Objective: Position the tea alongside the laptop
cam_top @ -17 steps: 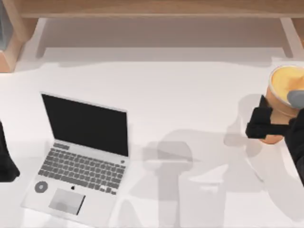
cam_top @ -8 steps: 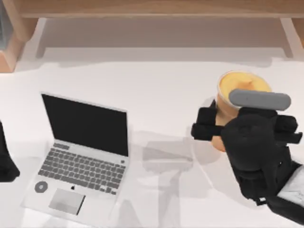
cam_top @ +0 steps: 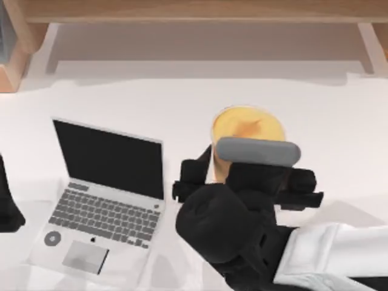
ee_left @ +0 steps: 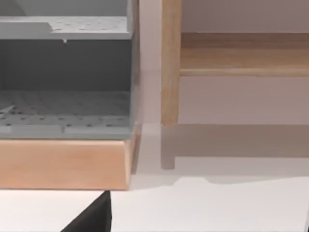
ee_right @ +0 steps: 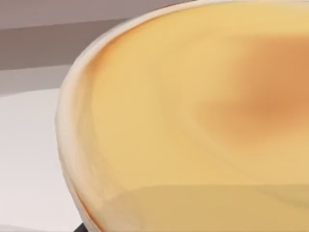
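Three views make up this figure. From above, we are seeing the laptop (cam_top: 100, 200) lying open on the white table (cam_top: 182, 103) toward its left side, its black screen facing the camera; an apple logo below the keyboard and a round grey sticker near the front left corner are showing, and no writing is readable. The tea (cam_top: 247, 130) is sitting between the laptop and the table's right side, near the laptop's right edge but apart from it. Our right gripper (cam_top: 242, 182) is holding the cup by its sides, one dark finger (cam_top: 193, 177) standing out at the cup's left; the wrist body and its grey camera bar are covering the cup below its yellow top. Our left arm (cam_top: 9, 203) is resting at the left edge, cut off by the frame.

From the left wrist, we are looking at a grey shelf unit (ee_left: 65, 72) on a wooden base and a wooden post (ee_left: 170, 63); whether that gripper is open we cannot tell.

From the right wrist, the tea's (ee_right: 193, 116) yellow top is spreading across the frame, its rim cut off.
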Robot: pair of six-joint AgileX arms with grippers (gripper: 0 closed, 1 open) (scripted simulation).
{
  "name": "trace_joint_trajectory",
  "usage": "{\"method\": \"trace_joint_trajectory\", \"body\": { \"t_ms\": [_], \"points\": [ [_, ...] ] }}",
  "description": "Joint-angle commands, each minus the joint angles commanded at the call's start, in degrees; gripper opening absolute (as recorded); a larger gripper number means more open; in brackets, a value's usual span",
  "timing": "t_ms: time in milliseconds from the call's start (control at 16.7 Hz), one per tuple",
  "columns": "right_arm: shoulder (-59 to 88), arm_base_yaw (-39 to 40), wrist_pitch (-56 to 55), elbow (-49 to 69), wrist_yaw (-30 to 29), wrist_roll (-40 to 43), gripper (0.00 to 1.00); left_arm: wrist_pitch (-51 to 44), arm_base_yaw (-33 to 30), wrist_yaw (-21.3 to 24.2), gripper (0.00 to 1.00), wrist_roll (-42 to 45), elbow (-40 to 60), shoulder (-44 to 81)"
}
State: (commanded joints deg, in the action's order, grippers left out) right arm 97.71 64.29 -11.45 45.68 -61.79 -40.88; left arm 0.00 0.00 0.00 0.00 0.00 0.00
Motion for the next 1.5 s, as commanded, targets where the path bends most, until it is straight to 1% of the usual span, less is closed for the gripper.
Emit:
{"method": "trace_joint_trajectory", "body": {
  "t_ms": [240, 480, 1020, 1500],
  "points": [
    [3.1, 6.0, 7.4, 5.0, -4.4, -4.4, 0.0, 0.0, 0.0, 0.0, 1.0, 0.0, 0.0, 0.0],
    [5.1, 9.3, 11.6, 7.4, -6.2, -6.6, 0.0, 0.0, 0.0, 0.0, 1.0, 0.0, 0.0, 0.0],
    [5.3, 9.3, 11.7, 7.3, -6.1, -6.8, 0.0, 0.0, 0.0, 0.0, 1.0, 0.0, 0.0, 0.0],
    [6.9, 8.7, 9.1, 6.5, -6.2, -6.7, 0.0, 0.0, 0.0, 0.0, 1.0, 0.0, 0.0, 0.0]
  ]
}}
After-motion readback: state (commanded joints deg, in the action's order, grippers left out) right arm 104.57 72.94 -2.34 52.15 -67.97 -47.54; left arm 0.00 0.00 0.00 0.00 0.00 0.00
